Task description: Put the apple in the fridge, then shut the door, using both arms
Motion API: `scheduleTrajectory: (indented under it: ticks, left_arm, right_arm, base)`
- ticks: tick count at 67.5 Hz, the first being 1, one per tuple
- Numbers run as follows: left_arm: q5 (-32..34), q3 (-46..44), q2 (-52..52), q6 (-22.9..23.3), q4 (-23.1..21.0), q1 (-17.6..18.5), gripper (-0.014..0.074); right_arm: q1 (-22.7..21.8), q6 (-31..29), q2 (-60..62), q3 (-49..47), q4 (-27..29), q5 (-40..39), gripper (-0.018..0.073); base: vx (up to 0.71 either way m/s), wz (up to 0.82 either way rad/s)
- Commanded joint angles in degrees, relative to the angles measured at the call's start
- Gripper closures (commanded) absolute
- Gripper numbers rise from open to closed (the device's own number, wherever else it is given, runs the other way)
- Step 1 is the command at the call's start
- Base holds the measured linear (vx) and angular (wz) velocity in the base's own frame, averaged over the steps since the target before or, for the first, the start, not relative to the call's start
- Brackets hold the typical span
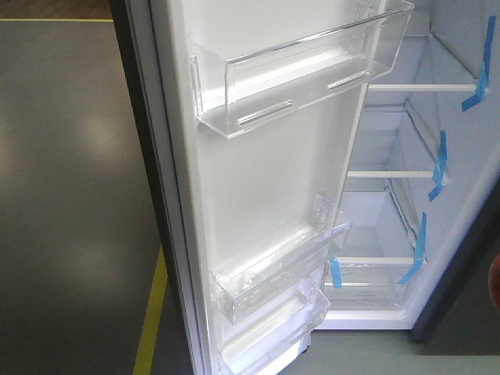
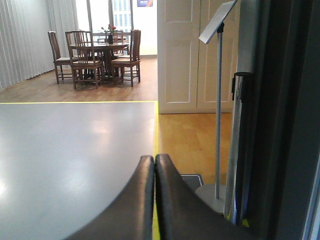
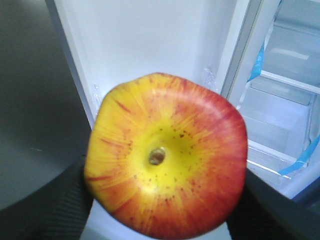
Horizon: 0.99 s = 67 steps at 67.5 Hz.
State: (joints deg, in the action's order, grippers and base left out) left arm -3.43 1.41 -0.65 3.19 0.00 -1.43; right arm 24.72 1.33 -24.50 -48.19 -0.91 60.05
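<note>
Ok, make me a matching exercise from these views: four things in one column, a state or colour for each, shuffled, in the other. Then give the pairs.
Column one
1. apple
2. door
3. left hand
4. tape strips

Column two
A. blue
B. shut, holding nothing
C. swung wide open
D. gripped in the right hand

Pairs: 1-D, 2-C, 3-B, 4-A

The left gripper (image 2: 154,159) has two smooth, dark grey-black fingers (image 2: 135,200), broad at the base, curving and tapering to rounded tips. The right gripper (image 3: 164,172) also has black fingers (image 3: 60,210), one showing a fine woven, ribbed surface texture.
</note>
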Motion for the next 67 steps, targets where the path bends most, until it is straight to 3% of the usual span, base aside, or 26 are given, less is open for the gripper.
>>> scheduleTrajectory:
  ticks: [1,67]
  left_arm:
    - [4.26,1.61,-0.87,0.54,-0.37,0.05,0.0603]
    - [4.26,1.61,-0.87,0.54,-0.37,0.05,0.0603]
  right_arm:
    - [-0.06,-0.51,-0.56,-1.45,-0.12,-4.61,0.0199]
    - [-0.06,-0.51,-0.56,-1.45,-0.12,-4.61,0.0199]
  base:
    - [0.04,-0.01]
    - [0.03,-0.01]
